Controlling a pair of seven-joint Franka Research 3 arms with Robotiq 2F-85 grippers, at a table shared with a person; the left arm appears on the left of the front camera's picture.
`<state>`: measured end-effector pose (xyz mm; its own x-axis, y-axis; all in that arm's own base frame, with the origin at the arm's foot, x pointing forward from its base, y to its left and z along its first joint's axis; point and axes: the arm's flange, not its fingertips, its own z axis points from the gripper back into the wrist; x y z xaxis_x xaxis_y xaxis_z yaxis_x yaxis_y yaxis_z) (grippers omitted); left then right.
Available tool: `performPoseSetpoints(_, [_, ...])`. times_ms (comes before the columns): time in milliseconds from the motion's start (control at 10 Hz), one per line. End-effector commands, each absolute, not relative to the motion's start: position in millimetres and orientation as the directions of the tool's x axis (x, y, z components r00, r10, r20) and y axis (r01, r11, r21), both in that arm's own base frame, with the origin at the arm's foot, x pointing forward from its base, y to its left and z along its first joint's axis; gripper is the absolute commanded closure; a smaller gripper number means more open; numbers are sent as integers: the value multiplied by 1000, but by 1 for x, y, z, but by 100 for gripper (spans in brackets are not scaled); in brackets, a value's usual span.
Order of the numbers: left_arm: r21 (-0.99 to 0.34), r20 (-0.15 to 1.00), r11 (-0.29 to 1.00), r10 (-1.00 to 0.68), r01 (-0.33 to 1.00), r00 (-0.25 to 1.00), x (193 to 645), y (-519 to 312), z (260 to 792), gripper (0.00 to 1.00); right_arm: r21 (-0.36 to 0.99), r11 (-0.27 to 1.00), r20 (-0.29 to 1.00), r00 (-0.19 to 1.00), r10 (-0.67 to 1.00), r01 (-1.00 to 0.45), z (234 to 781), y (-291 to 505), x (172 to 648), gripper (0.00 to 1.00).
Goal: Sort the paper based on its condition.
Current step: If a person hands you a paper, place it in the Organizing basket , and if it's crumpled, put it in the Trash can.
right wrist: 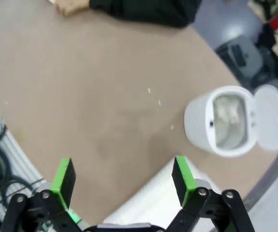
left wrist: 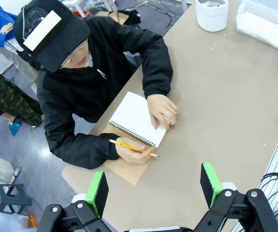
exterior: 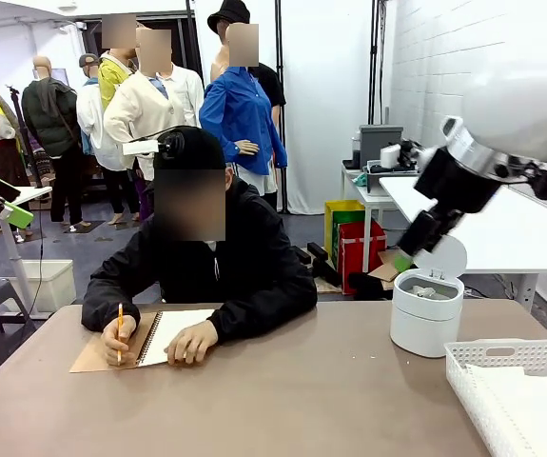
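Crumpled paper (right wrist: 228, 116) sits in our open white bin (right wrist: 197, 126). Flat sheets (exterior: 530, 409) lie level in the basket (exterior: 501, 348); we cannot tell their long axis. Left hand (left wrist: 153, 186) and right hand (right wrist: 124, 176) gape wide, empty.

bright even indoor light; right wrist view blurred; wrist views fisheye-warped.

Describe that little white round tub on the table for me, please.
The tub is a small round white bin, smooth like plastic, standing upright on the brown table at the robot's right. Its hinged lid is flipped up, open. Crumpled white paper lies inside. It stands beside the white mesh basket, apart from it; nothing but the table and that paper touches it.
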<state>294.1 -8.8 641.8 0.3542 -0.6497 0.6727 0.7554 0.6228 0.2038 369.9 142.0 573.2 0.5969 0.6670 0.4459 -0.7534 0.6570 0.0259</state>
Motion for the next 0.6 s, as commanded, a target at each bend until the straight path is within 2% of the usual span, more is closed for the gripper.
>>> performPoseSetpoints(0, [209,676,628,-646,749,354,295,-8,642,0,46,606,535,532,656,-794,582,160,385,0])
performPoseSetpoints(300, [209,676,628,-646,749,354,295,-8,642,0,65,610,636,504,585,-790,614,198,379,0])
performPoseSetpoints(500, [209,676,628,-646,749,354,295,-8,642,0,85,652,664,531,527,-753,628,220,377,0])
